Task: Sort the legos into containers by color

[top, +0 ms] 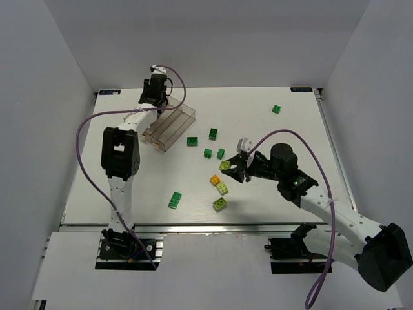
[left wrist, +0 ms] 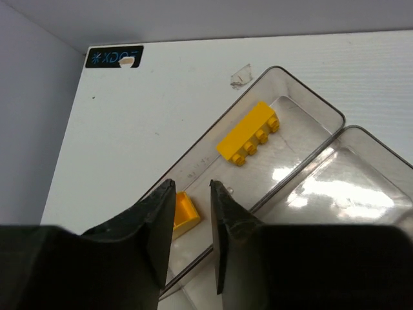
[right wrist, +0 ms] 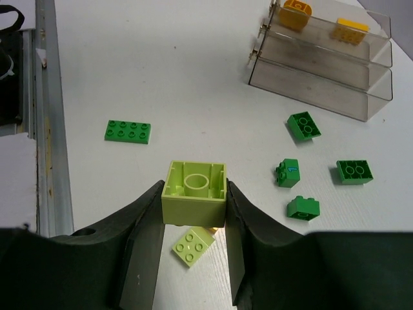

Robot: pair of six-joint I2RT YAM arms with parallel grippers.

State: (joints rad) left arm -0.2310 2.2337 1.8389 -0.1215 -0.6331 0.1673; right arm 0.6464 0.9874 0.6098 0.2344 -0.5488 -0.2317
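My right gripper (top: 231, 168) (right wrist: 193, 186) is shut on a lime green lego (top: 225, 165) (right wrist: 195, 197), held hollow side up above the table. Below it lie a lime lego (right wrist: 192, 245) (top: 222, 188), an orange lego (top: 215, 180) and another lime one (top: 219, 204). Dark green legos (top: 192, 141) (top: 213, 134) (top: 208, 153) lie between it and the clear three-compartment tray (top: 186, 114) (right wrist: 322, 97). My left gripper (top: 155, 87) (left wrist: 191, 188) is open and empty over the tray's outer compartment (left wrist: 303, 97), which holds two yellow legos (left wrist: 250, 132) (left wrist: 184, 213).
A flat dark green lego (top: 175, 200) (right wrist: 128, 130) lies near the front left. A lone dark green lego (top: 276, 108) sits at the back right. Grey walls close in the table's left, back and right. A metal rail (right wrist: 45, 129) runs along the near edge.
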